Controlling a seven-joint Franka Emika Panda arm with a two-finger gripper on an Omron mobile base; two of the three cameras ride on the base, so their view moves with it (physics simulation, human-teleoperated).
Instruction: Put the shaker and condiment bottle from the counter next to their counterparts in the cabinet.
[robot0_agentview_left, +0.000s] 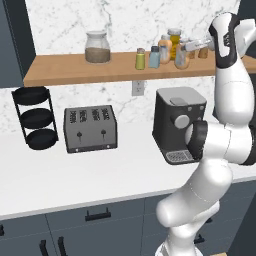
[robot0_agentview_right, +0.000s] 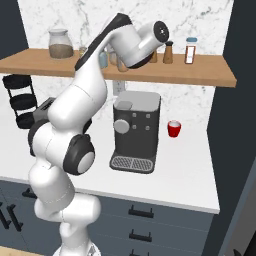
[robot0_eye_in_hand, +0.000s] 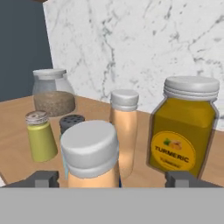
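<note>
On the wooden cabinet shelf (robot0_agentview_left: 75, 70) the yellow-green shaker (robot0_agentview_left: 140, 59) (robot0_eye_in_hand: 40, 138) stands upright beside the pale blue shaker (robot0_agentview_left: 154, 57), whose dark perforated cap (robot0_eye_in_hand: 71, 122) peeks out behind the near bottle. The orange condiment bottle (robot0_agentview_left: 182, 59) (robot0_eye_in_hand: 89, 153) stands on the shelf right in front of my hand, with its orange counterpart (robot0_agentview_left: 165, 49) (robot0_eye_in_hand: 124, 124) just behind it. My gripper (robot0_agentview_left: 187, 47) (robot0_eye_in_hand: 113, 178) is open. Its fingertips (robot0_eye_in_hand: 43, 178) sit wide on either side of the near bottle, with gaps. The white counter (robot0_agentview_left: 100, 175) lies below.
An amber turmeric jar (robot0_eye_in_hand: 183, 131) stands right of the bottles and a glass jar (robot0_agentview_left: 97, 47) further left on the shelf. Brown shakers (robot0_agentview_right: 168, 52) and a red-labelled bottle (robot0_agentview_right: 191, 51) stand at the shelf's right. Toaster (robot0_agentview_left: 90, 128), coffee machine (robot0_agentview_left: 177, 125), black rack (robot0_agentview_left: 35, 117) and red cup (robot0_agentview_right: 173, 128) occupy the counter.
</note>
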